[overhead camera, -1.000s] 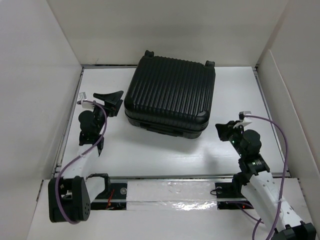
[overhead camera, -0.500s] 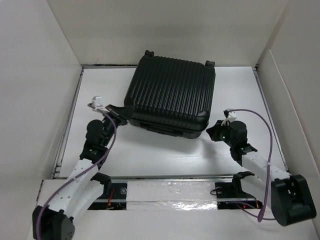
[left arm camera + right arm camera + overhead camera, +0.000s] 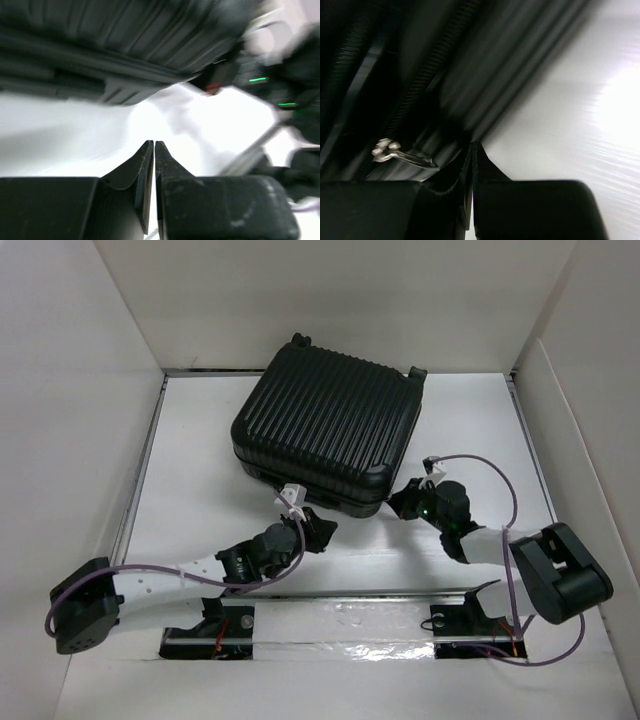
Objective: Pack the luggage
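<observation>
The luggage, a black ribbed hard-shell suitcase, lies closed and flat on the white table, turned a little askew. My left gripper hovers low just before its front edge, shut with nothing between the fingers; in the left wrist view the gripper points at bare table below the luggage. My right gripper is at the front right corner, also shut. In the right wrist view its tips touch the luggage's lower edge, beside a silver zipper pull.
White walls box the table in on the left, back and right. A metal rail with the arm bases runs along the near edge. The right arm with green lights shows in the left wrist view.
The left arm swung from the suitcase's left side round to its front and its gripper closed. The right gripper moved in to the front right corner. The luggage shifted left and turned.
</observation>
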`<state>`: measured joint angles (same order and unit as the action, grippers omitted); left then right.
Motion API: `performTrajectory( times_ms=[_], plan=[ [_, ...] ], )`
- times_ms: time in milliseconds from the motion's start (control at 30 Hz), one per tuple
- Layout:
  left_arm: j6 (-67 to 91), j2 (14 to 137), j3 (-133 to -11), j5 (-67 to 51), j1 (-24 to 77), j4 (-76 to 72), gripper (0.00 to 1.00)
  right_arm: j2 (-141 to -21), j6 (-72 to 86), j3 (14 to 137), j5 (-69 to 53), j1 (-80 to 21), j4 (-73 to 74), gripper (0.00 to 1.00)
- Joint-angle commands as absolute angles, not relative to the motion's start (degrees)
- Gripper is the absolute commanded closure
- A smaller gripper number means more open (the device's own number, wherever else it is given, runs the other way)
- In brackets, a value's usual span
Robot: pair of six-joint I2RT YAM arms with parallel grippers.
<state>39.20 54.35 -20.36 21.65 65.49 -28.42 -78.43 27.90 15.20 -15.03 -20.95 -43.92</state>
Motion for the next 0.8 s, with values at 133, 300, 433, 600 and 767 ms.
performTrajectory(
  times_ms=[133, 300, 433, 600, 767],
  plan=[
    [41.2, 61.7, -19.2, 27.1, 65.7, -34.9, 0.93, -65.0, 25.8, 17.1, -9.1, -22.9, -33.3, 0.89],
    [39.6, 64.1, -19.4, 25.4, 65.7, -37.9, 0.9, -53.1, 20.1, 15.1, -7.6, -23.9, -19.4, 0.69],
    [37.9, 67.6, -22.3, 23.3, 65.7, -38.4, 0.9, -46.4, 17.0, 13.4, -6.9, -23.9, -15.2, 0.56],
    [36.9, 68.8, -23.6, 20.8, 64.5, -39.1, 0.9, -47.2, 14.8, 12.9, -9.3, -23.9, -20.6, 0.52],
    [36.3, 70.1, -24.5, 20.2, 64.0, -39.5, 0.9, -52.4, 12.4, 16.8, -11.7, -23.9, -21.4, 0.53]
  ],
)
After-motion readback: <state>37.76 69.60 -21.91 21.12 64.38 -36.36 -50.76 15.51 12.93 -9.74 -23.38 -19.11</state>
